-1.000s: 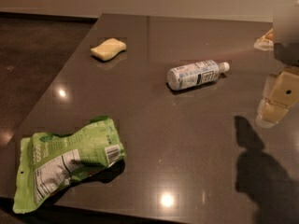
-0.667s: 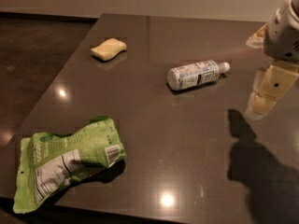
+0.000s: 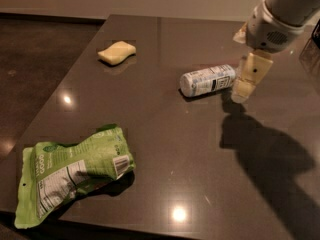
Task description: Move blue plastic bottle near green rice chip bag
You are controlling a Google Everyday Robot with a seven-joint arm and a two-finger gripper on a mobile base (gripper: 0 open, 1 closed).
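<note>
The blue plastic bottle (image 3: 207, 80) lies on its side in the middle of the dark table, its cap end pointing right and hidden behind the gripper. My gripper (image 3: 242, 90) hangs down from the white arm at the upper right, right at the bottle's cap end. The green rice chip bag (image 3: 70, 171) lies crumpled at the table's front left corner, its white nutrition panel and barcode facing up, far from the bottle.
A yellow sponge (image 3: 116, 52) lies at the back left of the dark table (image 3: 165, 149). The table's left edge runs diagonally beside a dark floor. My arm casts a large shadow at the right. A dark object (image 3: 316, 34) shows at the right edge.
My gripper has moved left and slightly toward the table, from well right of the bottle to its cap end. The bottle, bag and sponge have not moved.
</note>
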